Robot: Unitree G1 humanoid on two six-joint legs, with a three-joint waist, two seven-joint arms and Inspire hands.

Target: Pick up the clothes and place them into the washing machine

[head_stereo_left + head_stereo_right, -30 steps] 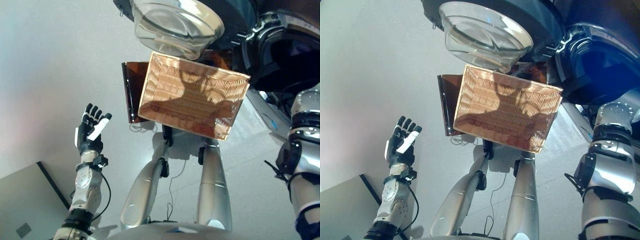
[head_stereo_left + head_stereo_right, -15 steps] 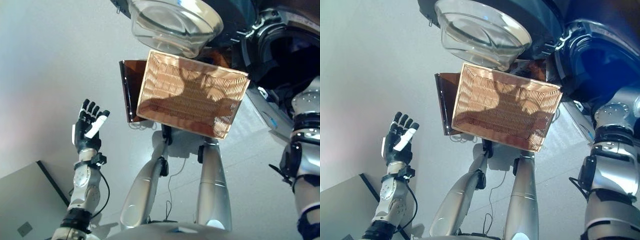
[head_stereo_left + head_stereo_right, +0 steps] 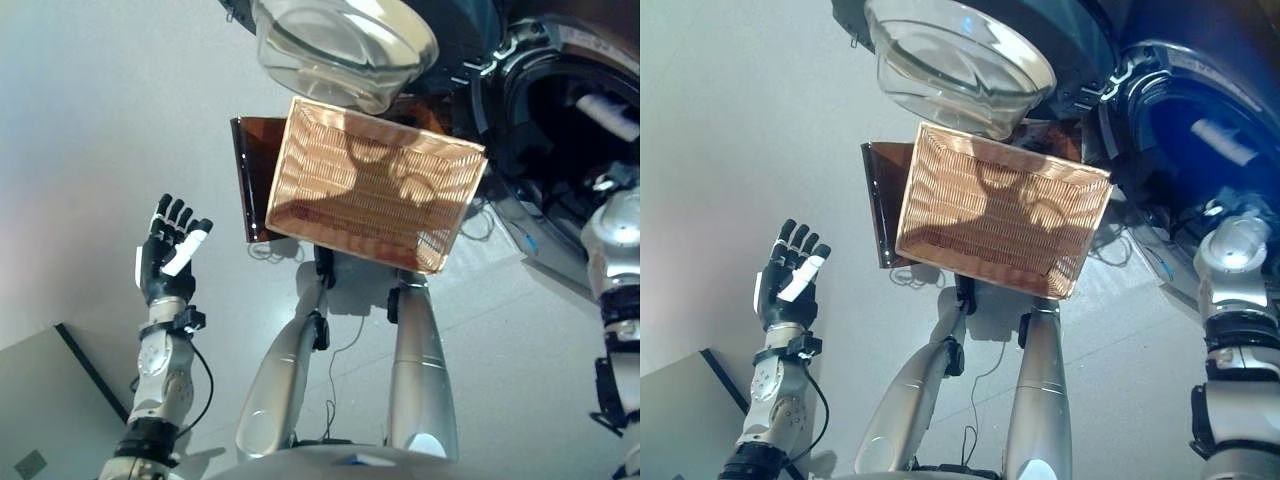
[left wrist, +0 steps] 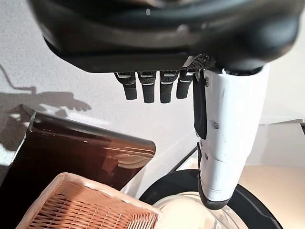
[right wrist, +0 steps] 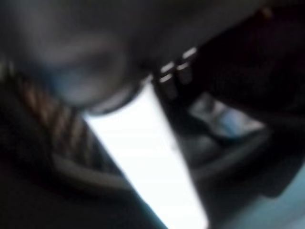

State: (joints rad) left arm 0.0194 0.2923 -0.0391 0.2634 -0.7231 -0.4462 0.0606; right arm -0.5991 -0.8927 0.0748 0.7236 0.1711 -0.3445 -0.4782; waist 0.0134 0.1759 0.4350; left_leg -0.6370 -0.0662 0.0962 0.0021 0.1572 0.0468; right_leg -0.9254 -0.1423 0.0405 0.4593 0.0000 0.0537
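Woven tan wicker basket (image 3: 375, 185) sits empty; no clothes show, though something pale lies inside the dark round washing machine drum (image 3: 575, 130). Right hand has reached into it, fingers unreadable, so loading looks nearly done. Left hand (image 3: 170, 250) idles, fingers straight and apart.

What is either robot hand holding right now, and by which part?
Left robot hand is open and raised, holding nothing. Right robot hand reaches into the washing machine drum; whether it holds anything cannot be told.

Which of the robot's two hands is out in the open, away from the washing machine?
The left hand, raised over bare floor beside the wicker basket, fingers straight and empty. The right arm reaches into the washing machine drum instead.
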